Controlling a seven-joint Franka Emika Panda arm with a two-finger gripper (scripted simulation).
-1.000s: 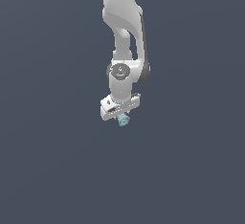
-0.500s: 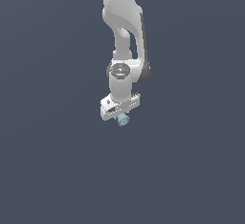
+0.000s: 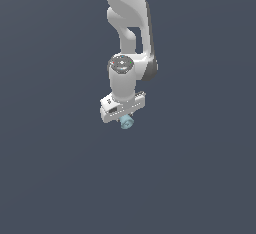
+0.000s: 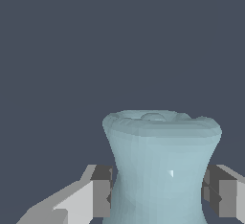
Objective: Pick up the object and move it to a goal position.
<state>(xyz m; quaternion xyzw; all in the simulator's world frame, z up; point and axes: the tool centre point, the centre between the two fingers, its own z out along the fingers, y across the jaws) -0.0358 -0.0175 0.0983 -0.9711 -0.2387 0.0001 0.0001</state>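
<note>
A small pale-blue object (image 3: 126, 122) with a glossy white highlight shows beneath a white robot arm (image 3: 126, 33). The gripper (image 3: 123, 119) body is white, and its fingers (image 4: 101, 191) have dark grey pads with lighter grey sides. The background is a plain, even slate blue-grey, with no pattern.

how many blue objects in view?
1. The pale-blue cylinder sits between the gripper fingers, under the arm. Nothing else blue shows.
</note>
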